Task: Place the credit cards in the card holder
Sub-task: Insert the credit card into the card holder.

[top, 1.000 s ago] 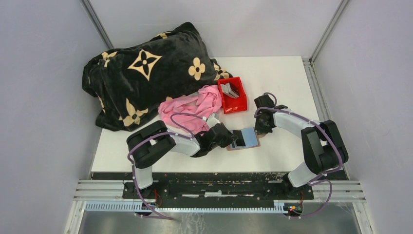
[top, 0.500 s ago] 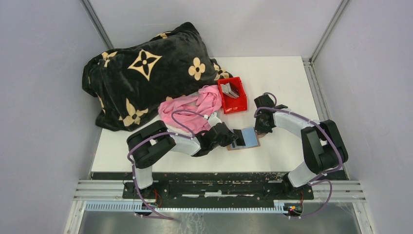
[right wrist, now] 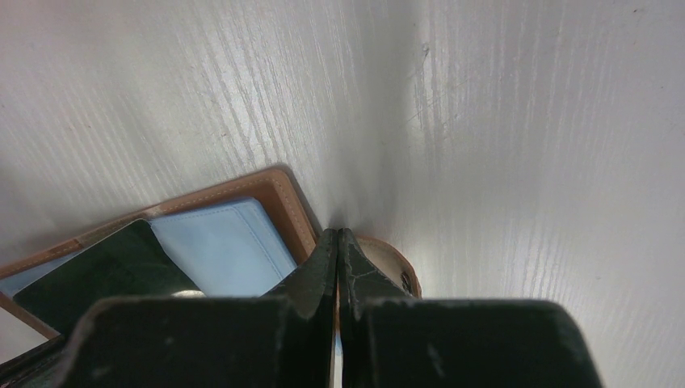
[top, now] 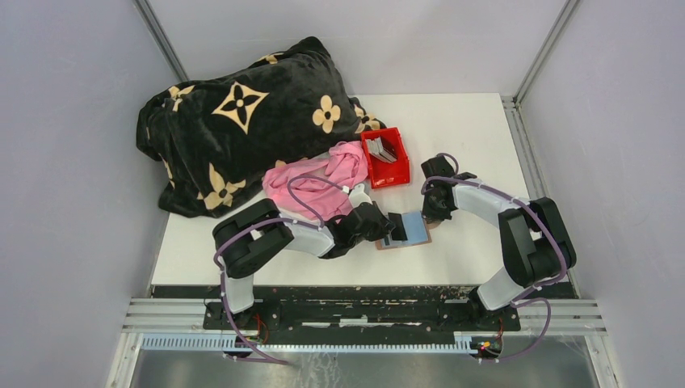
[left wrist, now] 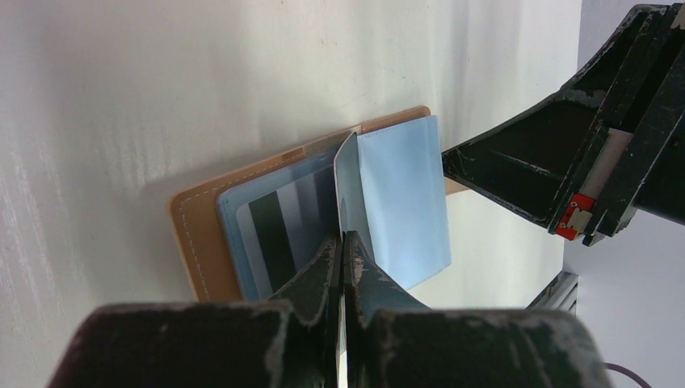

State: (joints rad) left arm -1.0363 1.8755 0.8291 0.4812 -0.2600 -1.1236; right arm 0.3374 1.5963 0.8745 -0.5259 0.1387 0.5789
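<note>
- Top external view: the card holder (top: 413, 231) lies open on the surface (top: 476, 129) near the front edge, between the two arms.
- The left gripper (top: 393, 225) comes at it from the left and the right gripper (top: 432, 213) sits at its right end. This looks like one arm feeding and one arm steadying.
- More credit cards (top: 383, 149) stand in the red bin (top: 388, 177) further back. A pink cloth (top: 319, 182) and a black blanket (top: 242, 113) lie off to the left and play no part.
- Left wrist view: the left gripper (left wrist: 342, 250) is clamped tight on a pale card (left wrist: 349, 186) held on edge. The card's far end is at the fold of the card holder (left wrist: 194, 234), likely lined up to slide into a slot.
- A grey striped card (left wrist: 279, 218) already sits in the left pocket.
- The right gripper (left wrist: 456, 162) touches the holder's far edge.
- Right wrist view: the right gripper (right wrist: 338, 242) is fully closed with nothing visible between the fingers. Its tips press down at the corner of the card holder (right wrist: 283, 194), beside the snap tab (right wrist: 396, 271).
- Judged purpose: it pins the holder flat so it won't skid as the card goes in.
</note>
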